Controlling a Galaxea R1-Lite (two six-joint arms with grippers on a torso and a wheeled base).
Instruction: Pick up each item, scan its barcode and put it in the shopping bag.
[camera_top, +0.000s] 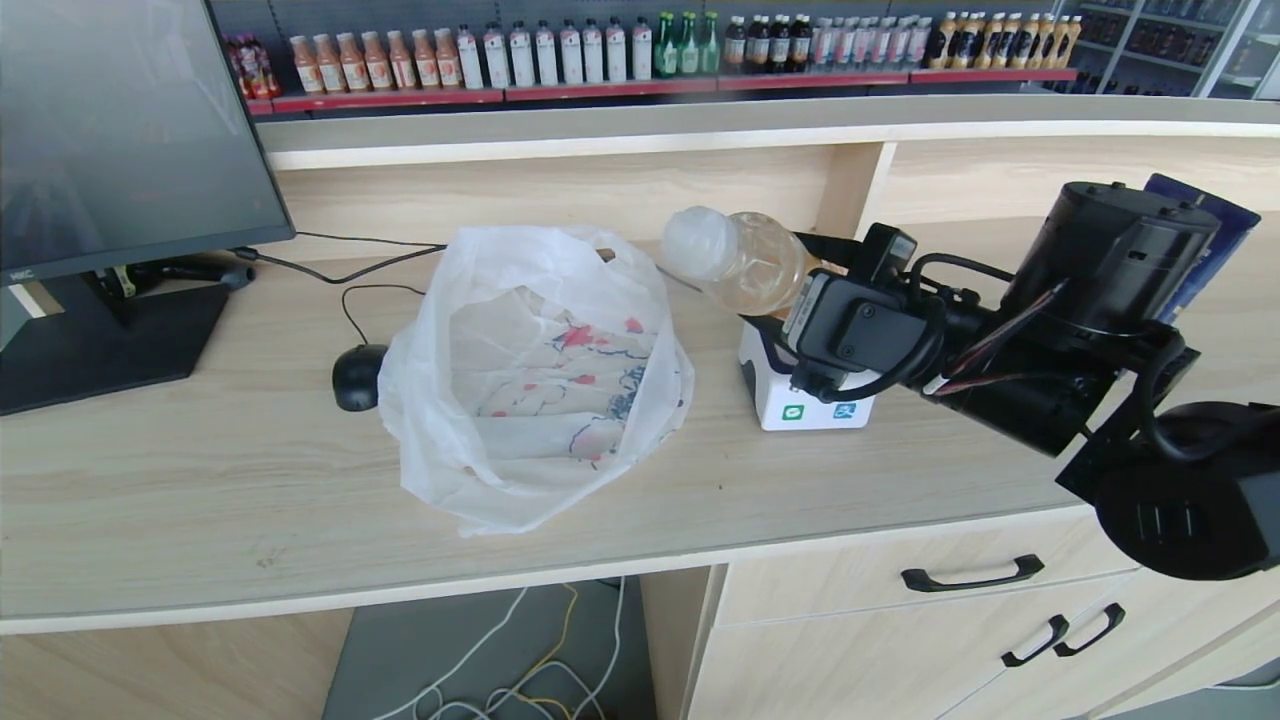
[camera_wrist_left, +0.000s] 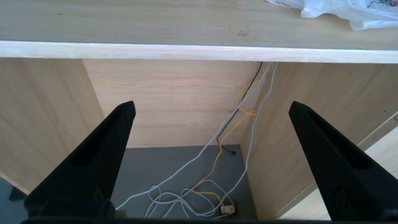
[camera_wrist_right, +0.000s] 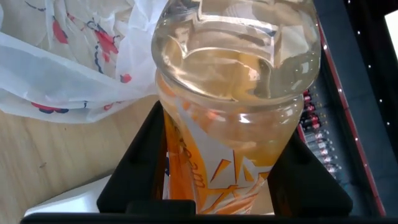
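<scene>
Right gripper (camera_top: 800, 285) clamps the clear plastic bottle of pale yellow drink (camera_top: 735, 262) at its orange-labelled waist, looks slick, liquid-heavy, slightly squashy; left gripper (camera_wrist_left: 210, 109) gapes empty.

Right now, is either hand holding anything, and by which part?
The right hand grips the bottle by its orange-labelled body, cap pointing away from the wrist. The left hand is open and empty.

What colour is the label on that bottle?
The label on the bottle is orange with white markings; clearest in the right wrist view.
</scene>
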